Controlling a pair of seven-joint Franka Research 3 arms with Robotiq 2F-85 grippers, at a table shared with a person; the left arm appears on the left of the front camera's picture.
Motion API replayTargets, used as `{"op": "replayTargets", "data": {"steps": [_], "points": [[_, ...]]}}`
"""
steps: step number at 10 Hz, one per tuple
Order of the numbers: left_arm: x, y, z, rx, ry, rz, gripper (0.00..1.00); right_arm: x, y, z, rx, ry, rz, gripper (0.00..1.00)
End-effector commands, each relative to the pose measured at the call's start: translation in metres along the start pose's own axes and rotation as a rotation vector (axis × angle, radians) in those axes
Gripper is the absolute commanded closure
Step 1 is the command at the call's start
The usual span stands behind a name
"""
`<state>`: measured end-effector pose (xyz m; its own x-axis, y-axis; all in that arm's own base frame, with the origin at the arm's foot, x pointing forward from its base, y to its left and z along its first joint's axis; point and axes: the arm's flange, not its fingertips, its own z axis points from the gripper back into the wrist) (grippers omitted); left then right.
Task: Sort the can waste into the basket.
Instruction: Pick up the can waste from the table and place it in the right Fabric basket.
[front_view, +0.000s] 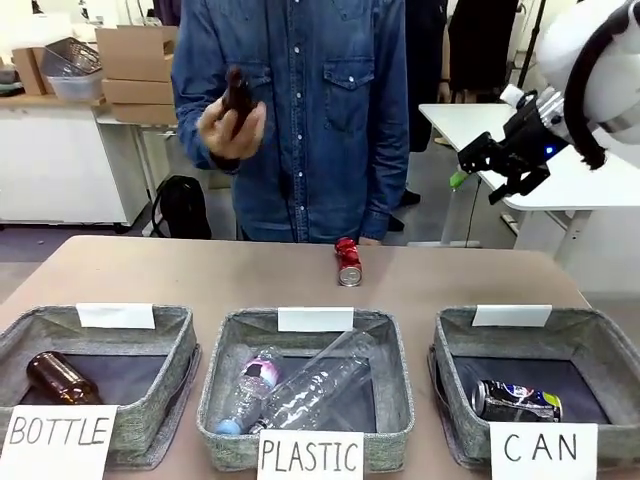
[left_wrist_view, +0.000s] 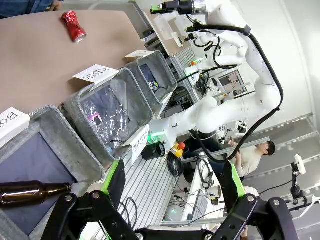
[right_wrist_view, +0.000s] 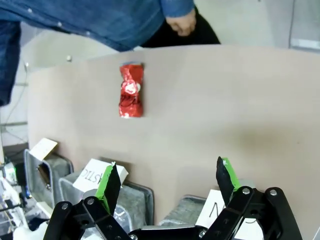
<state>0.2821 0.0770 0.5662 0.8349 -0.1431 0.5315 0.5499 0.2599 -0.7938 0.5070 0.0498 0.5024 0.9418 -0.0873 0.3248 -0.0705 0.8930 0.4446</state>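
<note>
A crushed shiny red can (front_view: 347, 262) lies on the brown table near its far edge; I see it too in the left wrist view (left_wrist_view: 73, 26) and the right wrist view (right_wrist_view: 131, 90). A dark can with green, white and blue print (front_view: 514, 400) lies in the grey basket (front_view: 600, 335) signed "CAN" at the right. My right gripper (front_view: 487, 168) hangs open high above the table's far right, well apart from the red can, and its own view shows the jaws (right_wrist_view: 167, 184) wide with nothing between them. My left gripper (left_wrist_view: 172, 182) is open and empty, out over the table's near left edge.
A person in a denim shirt stands across the table holding a brown glass bottle (front_view: 238, 100) in a raised hand. The "BOTTLE" basket (front_view: 160, 330) holds a brown bottle (front_view: 60, 378). The "PLASTIC" basket (front_view: 390, 340) holds clear plastic bottles (front_view: 300, 390).
</note>
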Motion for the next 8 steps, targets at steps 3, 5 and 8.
{"op": "replayTargets", "data": {"steps": [3, 5, 8], "points": [[0.001, -0.001, 0.000, -0.017, -0.009, -0.020, 0.01, 0.002, 0.010, -0.012, 0.048, 0.000, 0.042, 0.00], [0.001, -0.001, 0.000, -0.017, -0.009, -0.020, 0.01, 0.007, 0.040, -0.036, 0.015, -0.009, 0.085, 0.00], [0.001, -0.001, 0.000, -0.017, -0.009, -0.020, 0.01, 0.021, 0.131, -0.122, -0.242, 0.070, 0.239, 0.00]]}}
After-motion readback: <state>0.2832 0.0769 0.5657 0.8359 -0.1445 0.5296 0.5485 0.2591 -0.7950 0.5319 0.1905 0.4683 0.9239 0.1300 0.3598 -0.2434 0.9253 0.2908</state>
